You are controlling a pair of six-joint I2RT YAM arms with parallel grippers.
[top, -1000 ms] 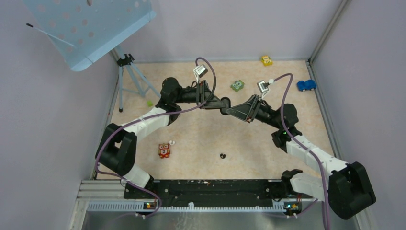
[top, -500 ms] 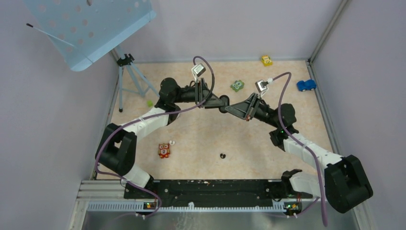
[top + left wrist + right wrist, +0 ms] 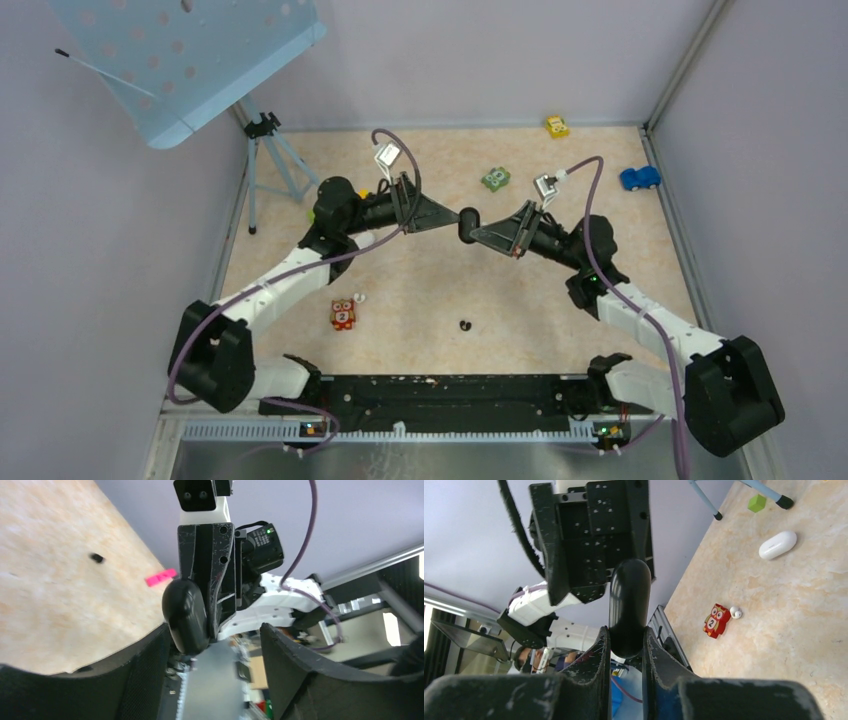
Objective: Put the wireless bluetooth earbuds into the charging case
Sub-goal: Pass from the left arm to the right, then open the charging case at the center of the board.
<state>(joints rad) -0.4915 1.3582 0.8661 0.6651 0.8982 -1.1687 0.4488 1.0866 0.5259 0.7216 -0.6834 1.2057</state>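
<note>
Charging case point(image 3: 629, 600), glossy black and rounded, between right fingers point(image 3: 589, 680).

Black charging case point(image 3: 628, 605), white earbud point(image 3: 736, 612), red owl block point(image 3: 715, 620), speckled beige table point(image 3: 799, 610).

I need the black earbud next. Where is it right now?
In the top view the black earbud lies loose on the table near the middle, to the right of the red owl toy.
</note>
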